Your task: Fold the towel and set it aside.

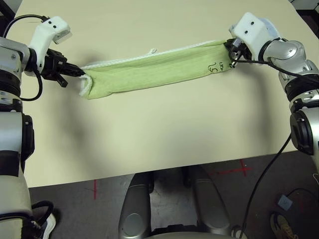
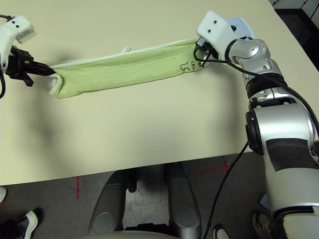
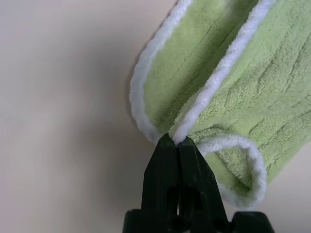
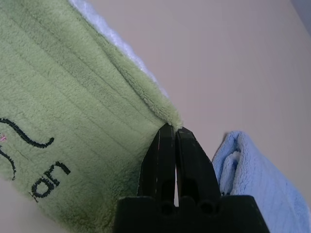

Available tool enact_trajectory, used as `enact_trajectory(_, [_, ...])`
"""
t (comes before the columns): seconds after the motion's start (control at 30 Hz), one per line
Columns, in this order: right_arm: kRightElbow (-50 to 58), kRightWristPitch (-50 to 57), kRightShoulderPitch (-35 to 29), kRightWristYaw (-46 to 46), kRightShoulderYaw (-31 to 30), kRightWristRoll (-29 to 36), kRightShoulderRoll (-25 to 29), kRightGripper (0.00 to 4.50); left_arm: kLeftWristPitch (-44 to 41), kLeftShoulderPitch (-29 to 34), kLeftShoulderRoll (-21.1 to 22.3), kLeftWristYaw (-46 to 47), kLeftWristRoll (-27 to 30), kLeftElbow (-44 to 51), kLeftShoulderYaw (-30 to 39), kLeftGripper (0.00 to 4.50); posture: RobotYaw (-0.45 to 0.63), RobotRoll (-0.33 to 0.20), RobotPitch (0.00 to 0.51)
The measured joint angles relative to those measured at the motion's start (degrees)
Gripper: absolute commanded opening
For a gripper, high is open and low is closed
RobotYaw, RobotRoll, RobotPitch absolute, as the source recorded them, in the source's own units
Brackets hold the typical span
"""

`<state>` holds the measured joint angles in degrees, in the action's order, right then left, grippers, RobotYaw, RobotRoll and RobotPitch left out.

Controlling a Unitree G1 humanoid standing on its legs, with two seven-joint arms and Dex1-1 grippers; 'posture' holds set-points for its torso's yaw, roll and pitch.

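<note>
Towel (image 1: 154, 72) first: a long green strip lying on the worktop (image 1: 164, 134), nearer its far edge than its near one, pinched at both ends between my hands. My left gripper (image 3: 178, 141) is clenched on the white edging at one end corner; my right gripper (image 4: 176, 130) grips the rolled fold at the other. What could go wrong? I have only a tip's worth of edging on the left, so an uneven pull could slip it free — and the loose layers there, one curled into a loop, could fold in crooked. Lifting one end faster would skew the strip. It might drag, too, though I can't fairly judge how firmly it rests on the top.

Its long axis runs left to right, the right end angled slightly towards the far edge, the stitched lettering (image 1: 219, 67) at that right end. Outward from there, the blue cloth (image 4: 262, 184) sits just beyond my right hand, towards the worktop's right edge.
</note>
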<state>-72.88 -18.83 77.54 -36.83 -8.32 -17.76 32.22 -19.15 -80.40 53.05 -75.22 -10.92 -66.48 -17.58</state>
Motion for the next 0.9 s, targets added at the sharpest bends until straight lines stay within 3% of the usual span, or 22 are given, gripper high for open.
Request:
enact_trajectory(0.53, [0.00, 2.93, 0.00, 2.22, -0.35, -0.97, -1.21, 0.00, 4.94, -1.35, -2.95, 8.85, -1.58, -4.20, 3.02, 0.05, 0.03, 0.000, 0.355])
enact_trajectory(0.63, [0.00, 2.98, 0.00, 2.44, -0.33, -0.96, -1.33, 0.78, 5.58, -1.35, -3.02, 9.98, -1.72, -4.24, 3.55, 0.69, 0.03, 0.000, 0.355])
enact_trajectory(0.9, [0.12, 1.64, -0.04, 1.91, 3.83, 4.01, -1.69, 3.66, 9.09, -1.58, -3.13, 13.14, -0.49, -4.28, 8.06, 3.66, 0.03, 0.000, 0.350])
